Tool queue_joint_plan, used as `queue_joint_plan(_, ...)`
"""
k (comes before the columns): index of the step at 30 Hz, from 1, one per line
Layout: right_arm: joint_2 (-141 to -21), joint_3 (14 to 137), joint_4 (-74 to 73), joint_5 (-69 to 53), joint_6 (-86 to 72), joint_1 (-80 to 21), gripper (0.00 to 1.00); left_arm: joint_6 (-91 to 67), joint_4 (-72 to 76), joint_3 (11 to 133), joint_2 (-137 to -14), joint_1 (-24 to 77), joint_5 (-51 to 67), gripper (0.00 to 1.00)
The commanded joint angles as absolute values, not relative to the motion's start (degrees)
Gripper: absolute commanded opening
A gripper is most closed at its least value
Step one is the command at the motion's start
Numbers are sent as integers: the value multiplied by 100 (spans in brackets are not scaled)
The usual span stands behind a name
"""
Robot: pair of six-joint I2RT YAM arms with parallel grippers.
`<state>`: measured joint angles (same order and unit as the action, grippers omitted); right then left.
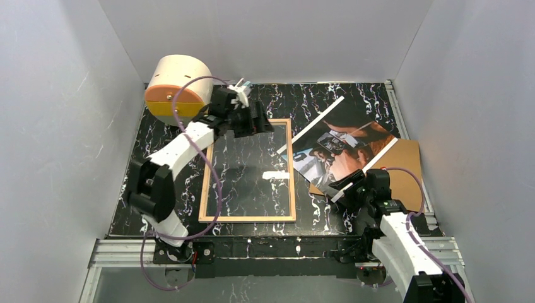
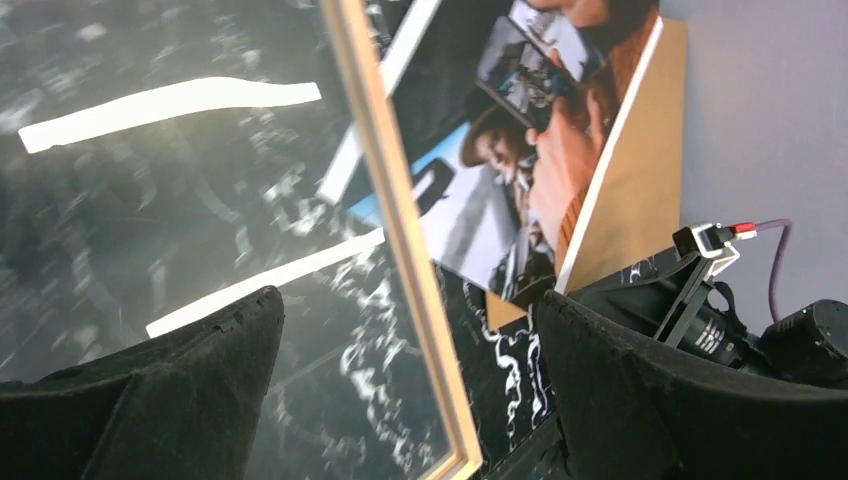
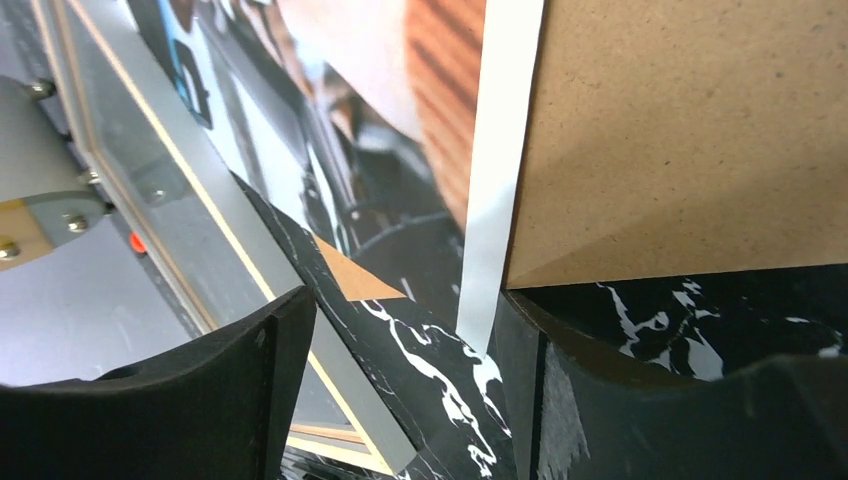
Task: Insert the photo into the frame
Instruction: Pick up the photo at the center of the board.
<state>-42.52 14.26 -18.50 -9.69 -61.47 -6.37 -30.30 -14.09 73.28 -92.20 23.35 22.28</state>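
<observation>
The frame (image 1: pixel 247 218) lies flat on the desk (image 1: pixel 315 101). The photo (image 1: pixel 340 145) is seen to its right, meeting its right rim and partly over a board (image 1: pixel 410 164). Pickup is judged in hand. The right end effector (image 1: pixel 346 186) is held apart at the photo's near corner, and closing there is called for next. The left end effector (image 1: pixel 255 121) is apart at the frame's far edge.

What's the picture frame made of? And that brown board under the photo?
The frame looks like pale wood with a matte rim, holding a clear pane, glass or plastic, that mirrors bright light strips. The brown board looks like fibreboard or cardboard: flat, dull, speckled.
</observation>
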Motion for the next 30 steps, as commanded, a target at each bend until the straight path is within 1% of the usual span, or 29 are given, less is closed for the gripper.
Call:
queue_joint_plan(1,-3848,899,-1400,-930,-6433,-616,74,-3214,-750,7955,-10218,3084,2505,94)
queue_joint_plan(5,-3433,710,-1469,-871,-6613,-607,74,-3204,-454,8714,-11246,3771,2607,86)
queue_joint_plan(7,-3312,650,-1490,-881,-6683,-606,74,-3127,-426,8968,-11607,4070,2499,84)
queue_joint_plan(13,-3114,639,-1006,-1253,-6700,-600,67,-3160,-235,9202,-12209,4761,2332,74)
queue_joint_plan(18,-3241,852,-859,-1347,-6662,-603,58,-3287,-343,9126,-12580,5086,2226,62)
queue_joint_plan(20,-3312,914,-824,-1355,-6653,-593,52,-3281,-532,9131,-12694,5126,2262,58)
queue_joint_plan(27,-3644,947,-504,-1209,-6716,-589,46,-3129,-917,9061,-12771,5174,2138,55)
queue_joint_plan(30,-3893,960,-296,-1034,-6788,-590,41,-3122,-923,9037,-12773,5169,2137,55)
